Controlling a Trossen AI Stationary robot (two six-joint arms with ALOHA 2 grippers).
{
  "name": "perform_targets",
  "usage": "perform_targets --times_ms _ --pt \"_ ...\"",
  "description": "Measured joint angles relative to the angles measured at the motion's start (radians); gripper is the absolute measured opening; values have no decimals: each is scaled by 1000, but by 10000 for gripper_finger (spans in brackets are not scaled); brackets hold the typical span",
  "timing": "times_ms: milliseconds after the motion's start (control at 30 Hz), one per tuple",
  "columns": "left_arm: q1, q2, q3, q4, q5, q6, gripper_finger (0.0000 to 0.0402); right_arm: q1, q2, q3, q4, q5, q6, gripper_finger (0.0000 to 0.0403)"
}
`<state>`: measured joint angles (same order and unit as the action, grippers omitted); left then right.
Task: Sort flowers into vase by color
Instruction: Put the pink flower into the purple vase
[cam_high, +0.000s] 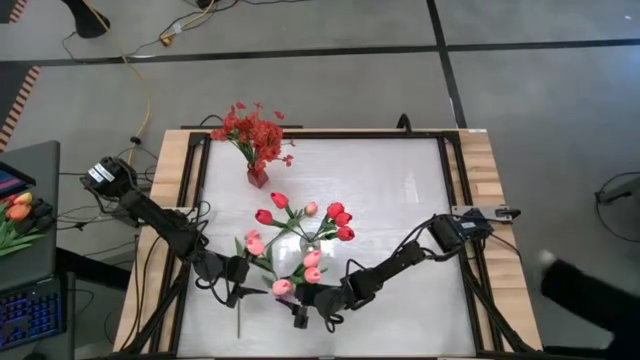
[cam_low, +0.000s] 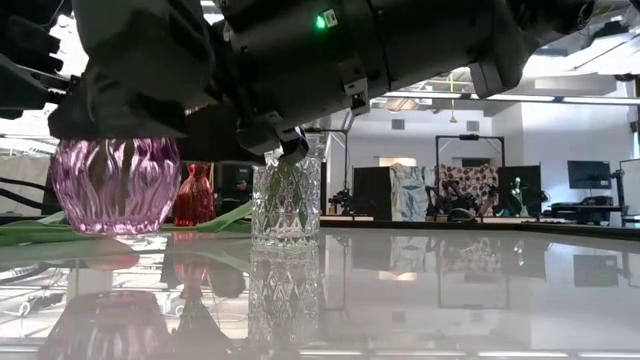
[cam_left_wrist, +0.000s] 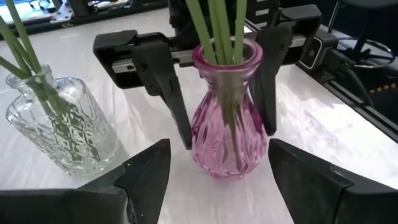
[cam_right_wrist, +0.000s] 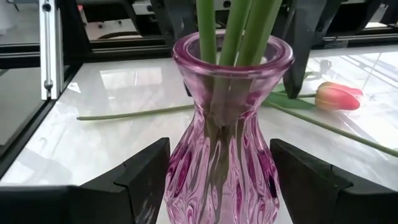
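- Pink vase (cam_left_wrist: 227, 112) stands on the worktop (cam_high: 400, 200) near its front edge, with green stems (cam_right_wrist: 233, 37) in it, pink tulips (cam_high: 283, 287) above.
- Left gripper (cam_left_wrist: 211, 171) faces the vase from one side, fingers spread, vase just ahead of the gap, not gripped.
- Right gripper (cam_right_wrist: 214, 171) faces it from the opposite side, fingers spread to either side of the vase body; contact cannot be told.
- Clear vase (cam_left_wrist: 59, 127) with red tulips (cam_high: 335, 215) stands beside the pink one.
- One pink tulip (cam_right_wrist: 336, 96) and another flower stem lie loose on the worktop beyond the pink vase.
- Red vase (cam_high: 258, 177) with red sprays (cam_high: 255, 130) stands well apart, towards the back.
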<state>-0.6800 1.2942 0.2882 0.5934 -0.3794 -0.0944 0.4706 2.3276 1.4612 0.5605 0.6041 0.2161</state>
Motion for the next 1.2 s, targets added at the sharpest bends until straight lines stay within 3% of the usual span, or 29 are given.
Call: perform_targets --times_ms 1200 --pt "1 0 2 61 -1 -2 250 -14 0 -2 -70 2 30 296"
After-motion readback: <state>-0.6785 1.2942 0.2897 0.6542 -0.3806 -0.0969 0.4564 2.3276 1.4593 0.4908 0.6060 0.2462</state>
